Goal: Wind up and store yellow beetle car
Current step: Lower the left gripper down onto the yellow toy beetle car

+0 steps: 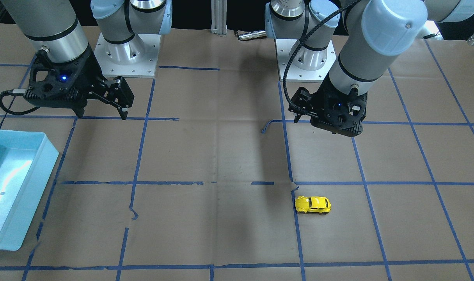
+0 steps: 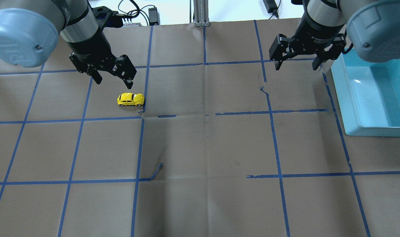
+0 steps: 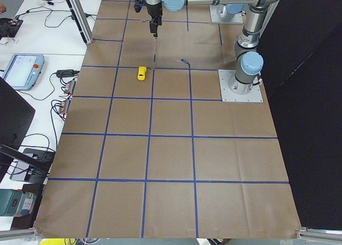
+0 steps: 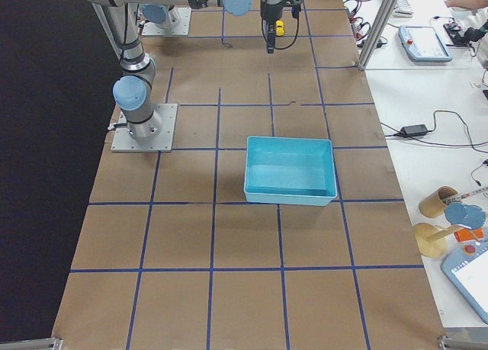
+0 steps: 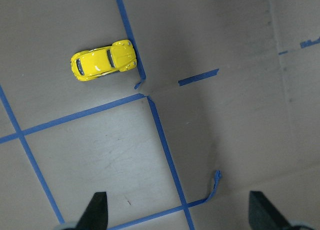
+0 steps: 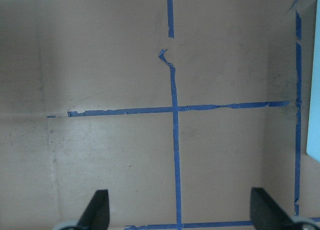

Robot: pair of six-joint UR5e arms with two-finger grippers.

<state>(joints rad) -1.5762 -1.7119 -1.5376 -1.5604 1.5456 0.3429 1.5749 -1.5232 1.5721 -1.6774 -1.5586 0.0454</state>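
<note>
The yellow beetle car [image 2: 130,99] stands on its wheels on the brown paper table, beside a blue tape line. It also shows in the front view [image 1: 313,205], the left side view [image 3: 141,73] and the left wrist view [image 5: 103,60]. My left gripper [image 2: 114,82] is open and empty. It hovers above the table just behind the car, apart from it. My right gripper [image 2: 297,67] is open and empty, and hovers next to the light-blue bin [image 2: 338,95]. The left wrist view shows the left gripper's fingertips [image 5: 97,210] wide apart, and the right wrist view shows the same for the right gripper's fingertips [image 6: 97,210].
The light-blue bin [image 1: 45,164] is empty and stands at the table's right end, also in the right side view [image 4: 290,196]. Blue tape lines form a grid, with a loose curl [image 2: 157,171]. Two arm base plates [image 1: 125,58] stand at the robot's edge.
</note>
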